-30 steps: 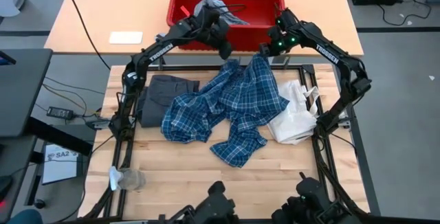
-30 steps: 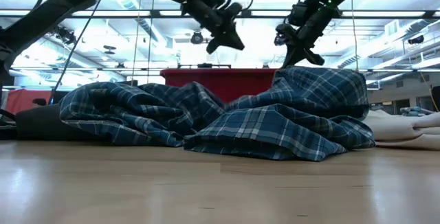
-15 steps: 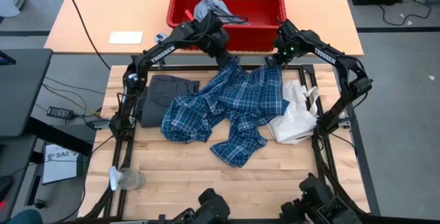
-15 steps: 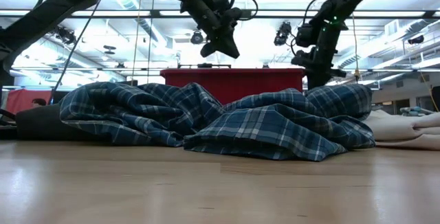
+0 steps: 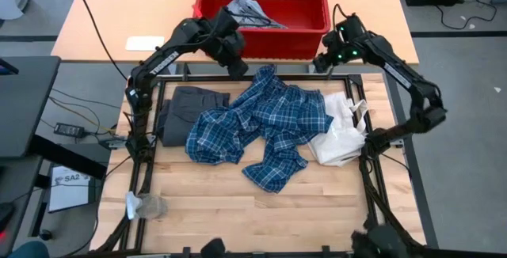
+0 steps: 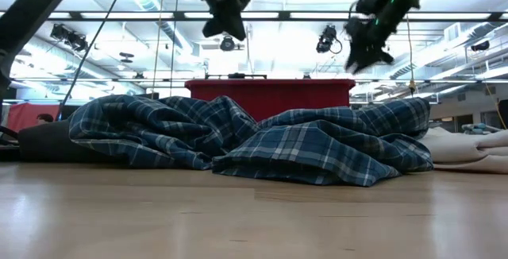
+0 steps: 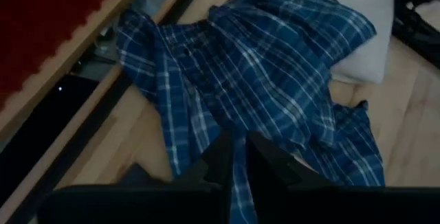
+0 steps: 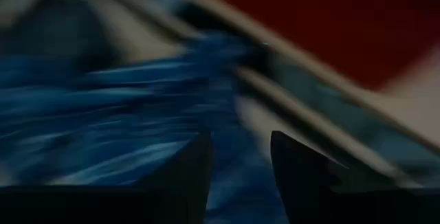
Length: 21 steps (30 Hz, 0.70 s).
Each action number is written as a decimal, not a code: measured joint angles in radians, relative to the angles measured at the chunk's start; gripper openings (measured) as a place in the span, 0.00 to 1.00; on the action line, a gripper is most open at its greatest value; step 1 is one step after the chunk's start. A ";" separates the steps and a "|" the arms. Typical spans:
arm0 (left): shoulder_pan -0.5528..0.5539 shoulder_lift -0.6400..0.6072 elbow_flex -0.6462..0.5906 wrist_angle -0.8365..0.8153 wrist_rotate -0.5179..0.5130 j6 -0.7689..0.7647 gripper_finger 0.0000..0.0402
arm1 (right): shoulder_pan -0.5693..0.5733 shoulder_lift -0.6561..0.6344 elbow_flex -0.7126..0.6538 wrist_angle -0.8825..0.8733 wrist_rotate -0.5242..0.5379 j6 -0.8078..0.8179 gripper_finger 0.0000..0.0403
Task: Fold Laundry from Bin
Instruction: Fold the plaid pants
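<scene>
The table (image 5: 198,202) is a light wooden surface with a dark frame round it; every position below is given relative to the plaid shirt.

1. Plaid shirt (image 5: 265,123): the blue-and-white garment lies crumpled and unfolded at the middle of the table. In the low view it forms a wide, low mound (image 6: 262,136). Neither gripper touches it.

2. Bin (image 5: 261,9): the red tub stands beyond the far edge of the shirt, on the adjoining tan table. A light grey piece (image 5: 245,9) lies inside it, against its near wall.

3. Dark grey garment (image 5: 190,111): lies flat on the table just beside the shirt, on the left-arm side, and the shirt's edge overlaps it.

4. White fabric bag (image 5: 341,131): lies against the shirt on the right-arm side, partly under the shirt's edge.

5. Left gripper (image 5: 236,66): hangs in the air above the far edge of the shirt, between shirt and bin. In the left wrist view its fingers (image 7: 221,159) stand narrow, nearly together, with nothing between them.

6. Right gripper (image 5: 321,62): hangs in the air above the far corner of the shirt on the right-arm side, near the bin's front wall. In the right wrist view its fingers (image 8: 196,165) stand apart with a clear gap and hold nothing.

7. Clear spray bottle: lies near the table's front left corner, well apart from the shirt.
</scene>
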 joint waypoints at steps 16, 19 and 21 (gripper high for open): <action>-0.494 0.024 -0.144 0.010 -0.094 -0.286 0.02 | 0.605 -0.395 -0.443 0.219 -0.108 0.438 0.02; -0.575 0.026 -0.273 0.059 -0.097 -0.367 0.01 | 0.776 -0.441 -0.549 0.295 0.001 0.567 0.02; -0.617 0.026 -0.362 0.141 -0.096 -0.412 0.01 | 0.891 -0.442 -0.596 0.318 0.086 0.630 0.01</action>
